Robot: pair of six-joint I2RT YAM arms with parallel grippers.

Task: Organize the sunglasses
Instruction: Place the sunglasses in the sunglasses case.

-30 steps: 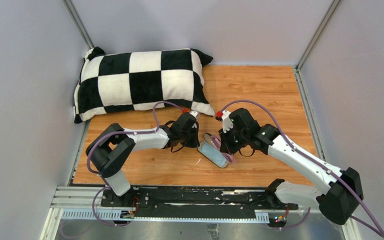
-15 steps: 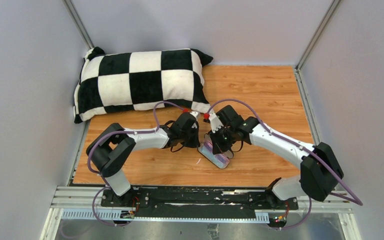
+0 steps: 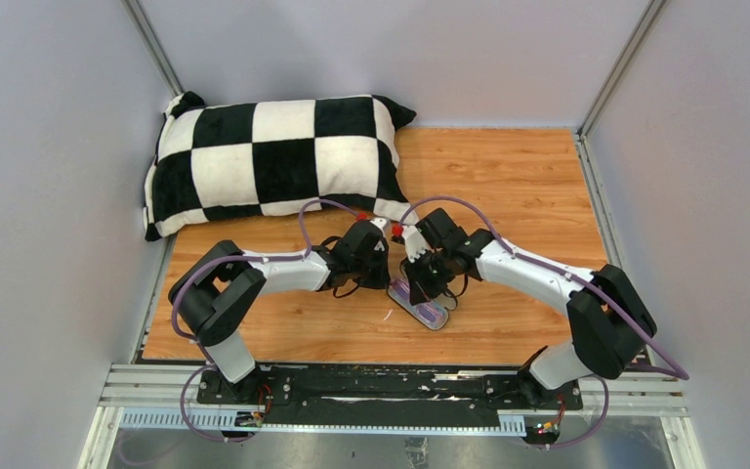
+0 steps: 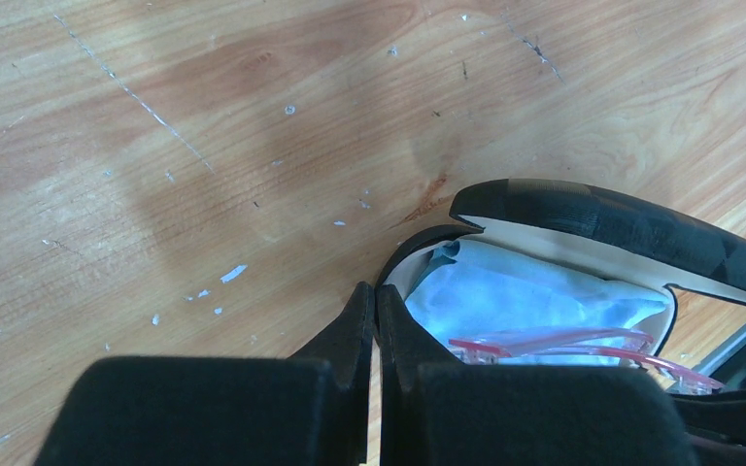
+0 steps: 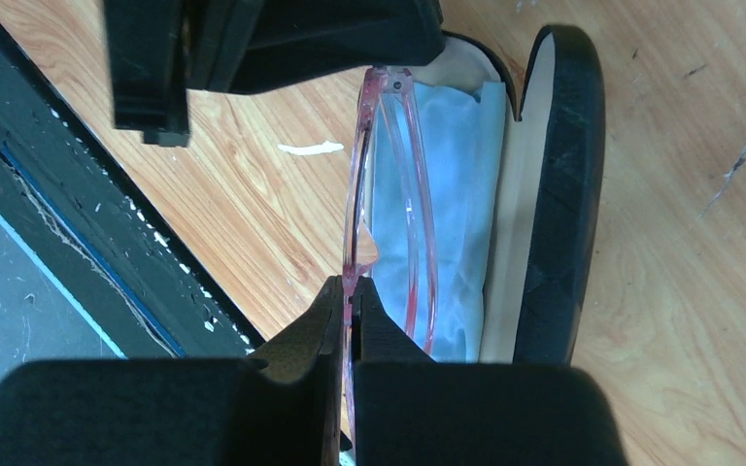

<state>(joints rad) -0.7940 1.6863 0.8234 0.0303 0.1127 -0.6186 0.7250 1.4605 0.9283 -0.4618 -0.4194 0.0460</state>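
Right end effector (image 5: 350, 291) grasping the sunglasses (image 5: 357, 194), left end effector (image 4: 376, 301) clenched on the case (image 4: 622, 218): best lowered level onto the cloth (image 4: 525, 291).

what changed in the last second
The right gripper, shut on the sunglasses, moved a little left and lowered them toward the open case. The left gripper stayed shut at the case's end; the case, cloth and pillow did not move.

Jaws pinch the sunglasses (image 5: 393, 214) by the frame — over the open case (image 5: 554, 194).
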